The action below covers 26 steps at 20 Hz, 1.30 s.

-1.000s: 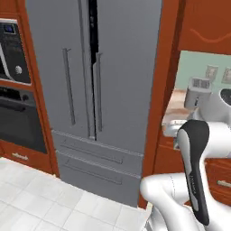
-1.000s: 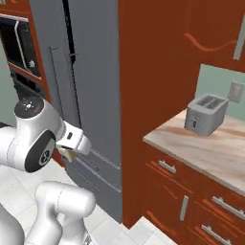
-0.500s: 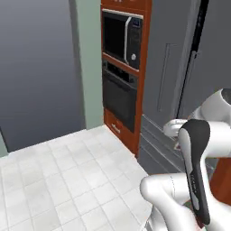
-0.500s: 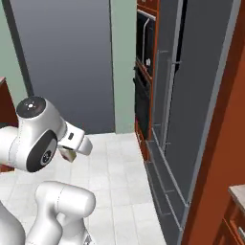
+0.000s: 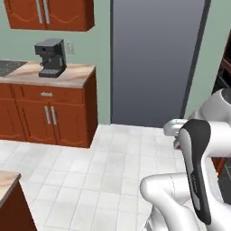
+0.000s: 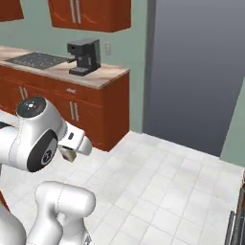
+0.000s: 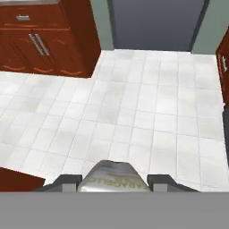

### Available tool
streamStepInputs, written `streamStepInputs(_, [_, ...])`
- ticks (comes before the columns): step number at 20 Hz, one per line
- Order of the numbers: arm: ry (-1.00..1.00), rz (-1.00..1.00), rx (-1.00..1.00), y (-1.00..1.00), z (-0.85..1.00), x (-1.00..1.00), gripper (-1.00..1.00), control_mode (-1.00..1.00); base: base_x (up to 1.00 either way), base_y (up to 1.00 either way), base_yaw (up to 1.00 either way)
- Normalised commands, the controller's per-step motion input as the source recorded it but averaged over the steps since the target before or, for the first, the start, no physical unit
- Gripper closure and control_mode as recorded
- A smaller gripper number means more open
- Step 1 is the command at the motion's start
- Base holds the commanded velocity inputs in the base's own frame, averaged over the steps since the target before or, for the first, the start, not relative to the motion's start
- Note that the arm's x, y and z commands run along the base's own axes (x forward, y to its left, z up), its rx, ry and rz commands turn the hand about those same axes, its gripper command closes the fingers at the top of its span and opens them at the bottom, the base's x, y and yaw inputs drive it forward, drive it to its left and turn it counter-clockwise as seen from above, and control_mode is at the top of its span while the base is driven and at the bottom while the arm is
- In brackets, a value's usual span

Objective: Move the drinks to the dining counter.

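Observation:
One of the drinks, a small whitish gable-top carton [image 7: 112, 172], sits between my two dark fingertips at the bottom of the hand view, with its printed ridge facing the camera. My gripper [image 7: 114, 182] is shut on it, carried above the white tiled floor. From the right base view the carton [image 6: 67, 155] peeks out under the white hand, tucked close to the arm. A beige-topped corner with a red-brown side, which looks like the dining counter [image 5: 6, 191], shows at the lower left of the left base view.
A red-brown base cabinet run [image 5: 49, 113] with a marbled top carries a black coffee machine [image 5: 50, 57] and a cooktop [image 6: 36, 59]. A tall grey panel [image 5: 155, 63] stands in the green wall ahead. Open tiled floor [image 5: 99, 171] lies between.
Both base views have swung round with the base. The fridge and wall oven have moved to the right edge, and the coffee machine counter has come in. My grip on the carton is unchanged.

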Motion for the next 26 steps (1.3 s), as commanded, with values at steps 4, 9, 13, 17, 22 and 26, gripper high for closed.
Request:
streamStepInputs(4, [0.00,0.00,0.00,0.00,0.00,0.00,1.00,1.00,0.00,0.01,1.00])
streamStepInputs(9, [0.00,0.00,0.00,0.00,0.00,0.00,1.00,1.00,0.00,0.07,1.00])
streamStepInputs(13, [0.00,0.00,0.00,0.00,0.00,0.00,1.00,1.00,0.06,0.10,0.99])
streamStepInputs(17, [0.00,0.00,0.00,0.00,0.00,0.00,1.00,1.00,0.81,0.14,0.75])
streamStepInputs(22, [0.00,0.00,0.00,0.00,0.00,0.00,1.00,1.00,1.00,0.14,0.36])
streamStepInputs(26, [0.00,0.00,0.00,0.00,0.00,0.00,1.00,1.00,1.00,0.10,0.30])
